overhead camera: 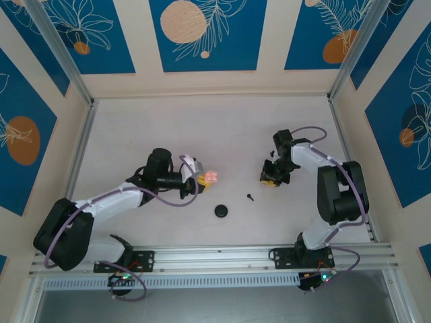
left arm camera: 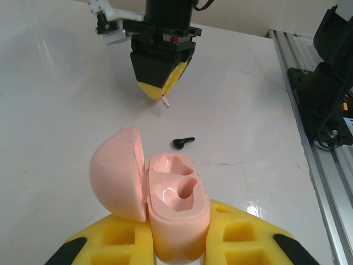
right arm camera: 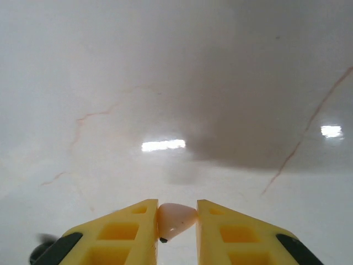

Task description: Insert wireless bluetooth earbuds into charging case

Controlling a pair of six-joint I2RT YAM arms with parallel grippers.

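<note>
Left gripper [overhead camera: 203, 178] clamps the open charging case [left arm camera: 175, 190]. Right gripper [overhead camera: 269, 180] (to its right) pinches a pale piece [right arm camera: 175, 220], maybe an earbud, stem poking downward.

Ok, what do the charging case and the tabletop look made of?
The charging case: likely glossy pink moulded plastic, highlights in its wells. The tabletop: polished, marble-look white with faint veins and lamp reflections; stone or laminate, can't tell.
</note>
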